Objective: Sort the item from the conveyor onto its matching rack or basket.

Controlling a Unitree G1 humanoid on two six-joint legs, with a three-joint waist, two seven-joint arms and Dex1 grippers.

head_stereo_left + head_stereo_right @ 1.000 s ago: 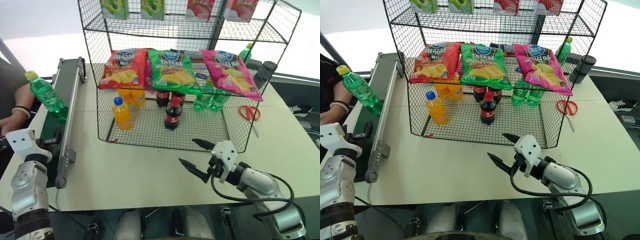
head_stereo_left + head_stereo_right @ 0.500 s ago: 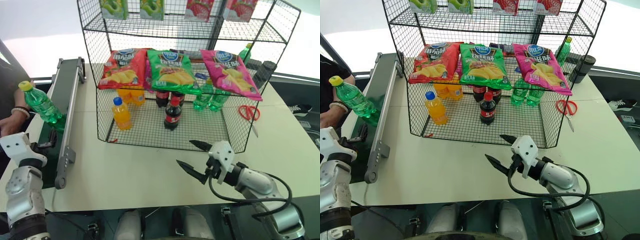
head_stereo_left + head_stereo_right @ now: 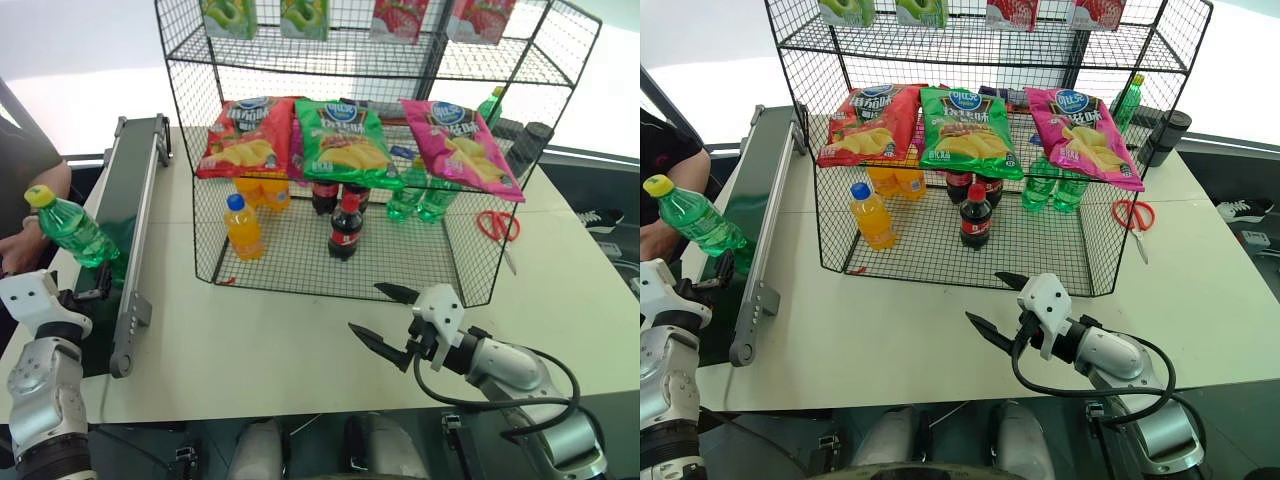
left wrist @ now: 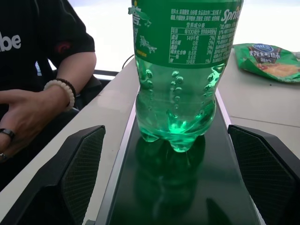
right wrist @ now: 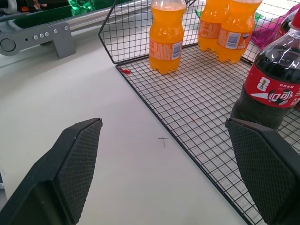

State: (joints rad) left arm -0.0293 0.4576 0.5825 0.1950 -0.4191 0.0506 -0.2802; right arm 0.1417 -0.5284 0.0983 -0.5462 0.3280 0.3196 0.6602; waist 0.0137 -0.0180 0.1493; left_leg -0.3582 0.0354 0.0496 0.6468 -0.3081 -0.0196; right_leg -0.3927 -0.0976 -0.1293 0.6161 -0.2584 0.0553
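The item, a clear-green soda bottle [image 3: 68, 228] with a yellow cap, stands upright on the conveyor's dark-green belt [image 3: 130, 190]. In the left wrist view the bottle [image 4: 180, 93] rises just ahead of my left gripper [image 4: 165, 129], centred on the gap between its open fingers and touching neither. Seen from the head, that left gripper [image 3: 88, 294] sits at the belt's near end. My right gripper [image 3: 366, 308] hangs open and empty over the table, in front of the black wire rack [image 3: 182, 110].
The rack's bottom tier holds orange bottles [image 3: 242, 226], cola bottles [image 3: 346, 227] and green bottles [image 3: 420, 196]; chip bags [image 3: 345, 140] lie above. A person's hand [image 4: 28, 112] rests left of the conveyor. Red scissors [image 3: 497, 225] lie right of the rack.
The green bottle has travelled along the belt toward my left gripper. Both grippers have stayed about where they were, still open.
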